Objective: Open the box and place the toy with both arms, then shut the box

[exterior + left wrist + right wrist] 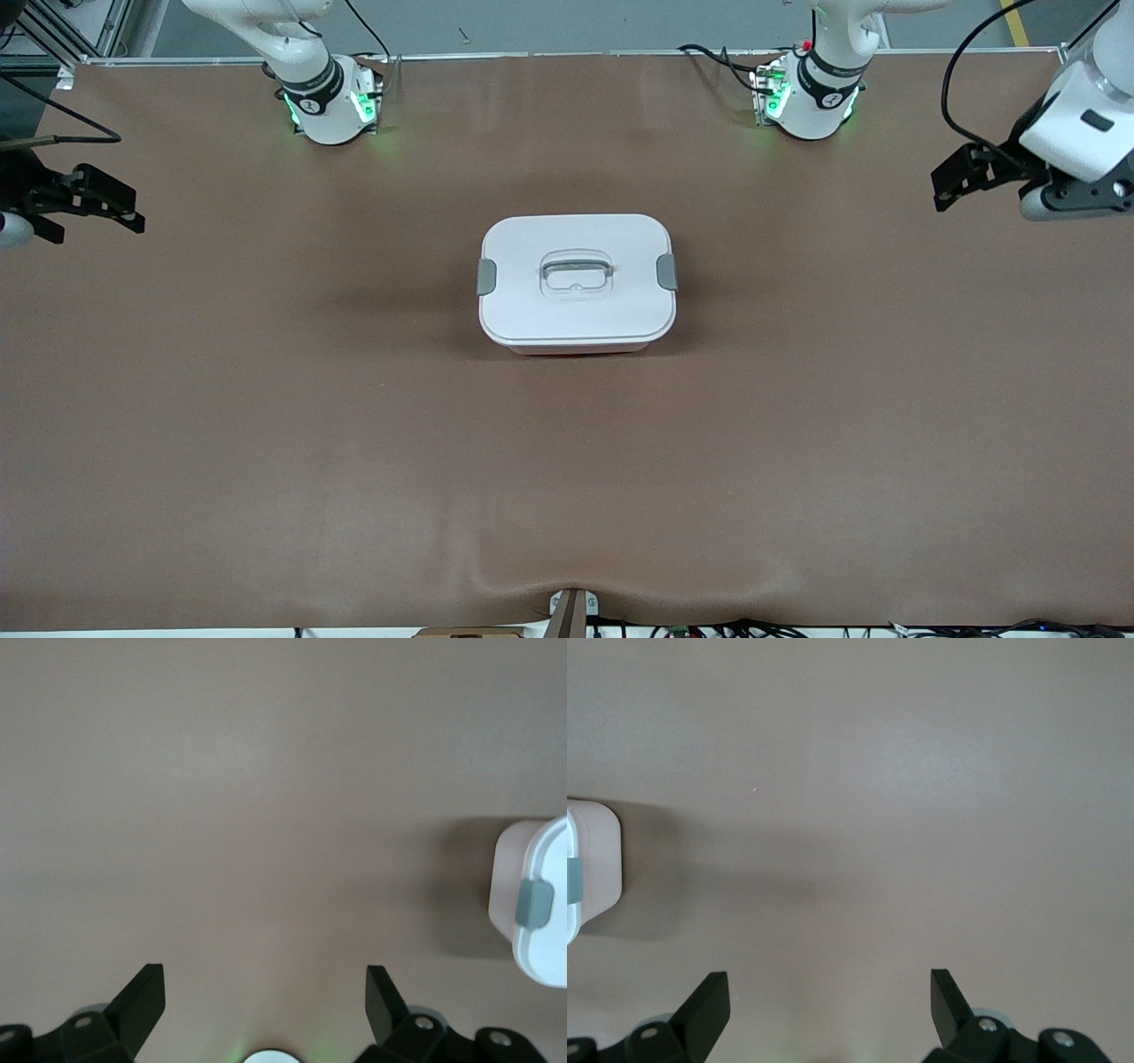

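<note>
You are looking down on a wide table (266, 425) covered with a smooth matte brown sheet, evenly lit from above with soft shadows. The sheet puckers slightly at the table's edge nearest the front camera, where a small bracket (571, 611) sits at mid-edge and a row of dark cables (753, 629) runs along it. Along the edge farthest from the front camera runs a pale metal rim (532, 55), with grey floor (576, 22) past it, a yellow floor line (1014, 22) and some aluminium framing (53, 35) at one corner.
</note>
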Controlling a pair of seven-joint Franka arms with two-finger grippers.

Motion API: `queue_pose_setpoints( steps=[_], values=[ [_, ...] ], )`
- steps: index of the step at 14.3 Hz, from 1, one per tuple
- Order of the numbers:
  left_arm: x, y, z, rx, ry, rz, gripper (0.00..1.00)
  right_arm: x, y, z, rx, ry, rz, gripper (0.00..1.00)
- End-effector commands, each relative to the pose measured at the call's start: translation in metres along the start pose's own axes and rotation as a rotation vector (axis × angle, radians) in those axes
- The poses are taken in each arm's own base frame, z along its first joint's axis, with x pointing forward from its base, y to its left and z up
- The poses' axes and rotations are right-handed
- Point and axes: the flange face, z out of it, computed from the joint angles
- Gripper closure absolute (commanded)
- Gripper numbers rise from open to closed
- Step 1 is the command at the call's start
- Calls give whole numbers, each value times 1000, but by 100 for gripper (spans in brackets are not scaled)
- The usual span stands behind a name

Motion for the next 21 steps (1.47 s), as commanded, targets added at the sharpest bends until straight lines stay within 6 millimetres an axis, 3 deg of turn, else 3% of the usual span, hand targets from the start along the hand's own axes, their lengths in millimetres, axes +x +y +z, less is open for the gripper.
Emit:
queue_pose_setpoints(
  steps=[1,11,21],
  values=[
    [-32,-2,2,-20,5,21,0,-7,-3,-5,-9,0,-17,0],
    [-22,2,-10,-84,19,35,0,-6,-3,-2,-6,-6,-17,0],
    [9,2,-12,-73,30,27,0,-6,-7,-3,-5,-5,-25,0]
  ],
)
